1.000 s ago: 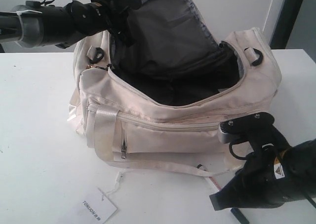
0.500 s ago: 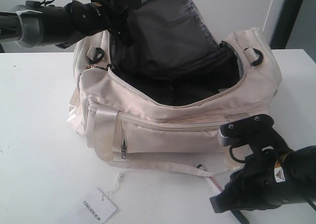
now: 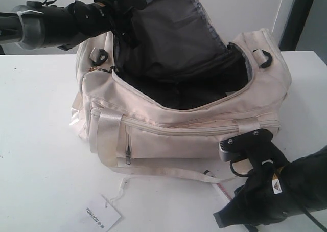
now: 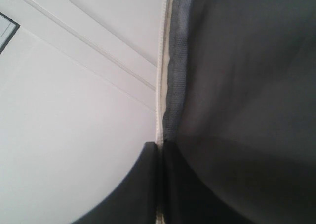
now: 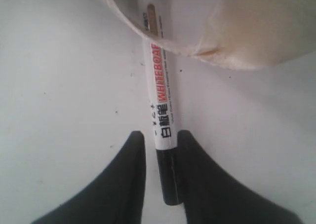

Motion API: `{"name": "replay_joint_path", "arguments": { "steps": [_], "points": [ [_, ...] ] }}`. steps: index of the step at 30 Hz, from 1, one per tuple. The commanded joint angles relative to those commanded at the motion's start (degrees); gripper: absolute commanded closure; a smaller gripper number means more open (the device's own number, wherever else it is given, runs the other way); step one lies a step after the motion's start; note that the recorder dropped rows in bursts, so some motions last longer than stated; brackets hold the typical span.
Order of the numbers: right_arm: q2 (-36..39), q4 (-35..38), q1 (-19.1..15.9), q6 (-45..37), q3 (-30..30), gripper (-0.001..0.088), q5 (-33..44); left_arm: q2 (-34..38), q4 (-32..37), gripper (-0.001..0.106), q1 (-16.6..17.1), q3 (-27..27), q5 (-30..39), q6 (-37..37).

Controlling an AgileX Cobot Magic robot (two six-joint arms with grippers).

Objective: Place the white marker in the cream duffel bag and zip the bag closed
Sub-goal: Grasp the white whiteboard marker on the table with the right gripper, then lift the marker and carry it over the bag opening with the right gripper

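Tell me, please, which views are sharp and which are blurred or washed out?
Exterior view: even light, table nearly washed out, bag lining dark. Left wrist view: soft focus, bag too close. Right wrist view: marker print sharp, jaws blurred.

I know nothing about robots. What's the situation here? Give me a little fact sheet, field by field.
Bag: large cream fabric duffel bag on the white table, top unzipped, dark lining showing
Left gripper: shut on the bag's raised flap edge
Marker: slim white marker lying on the table, far end under a cream strap
Right gripper: open, one finger either side of the marker's dark end
Tag: white paper tag on the table, near the bag
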Motion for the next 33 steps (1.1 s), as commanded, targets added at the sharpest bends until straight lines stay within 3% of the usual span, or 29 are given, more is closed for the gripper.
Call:
{"name": "replay_joint_path", "arguments": {
  "steps": [18, 20, 24, 33],
  "points": [
    [5.30, 0.00, 0.00, 0.00, 0.00, 0.0640, -0.33, 0.00, 0.00, 0.105, 0.00, 0.00, 0.00, 0.00],
    [5.40, 0.00, 0.00, 0.00, 0.00, 0.0684, 0.58, 0.00, 0.00, 0.105, 0.00, 0.00, 0.00, 0.00],
    [5.40, 0.00, 0.00, 0.00, 0.00, 0.0864, 2.67, 0.00, 0.00, 0.105, 0.00, 0.00, 0.00, 0.00],
    [4.16, 0.00, 0.00, 0.00, 0.00, 0.0868, 6.87, 0.00, 0.00, 0.105, 0.00, 0.00, 0.00, 0.00]
  ]
}}
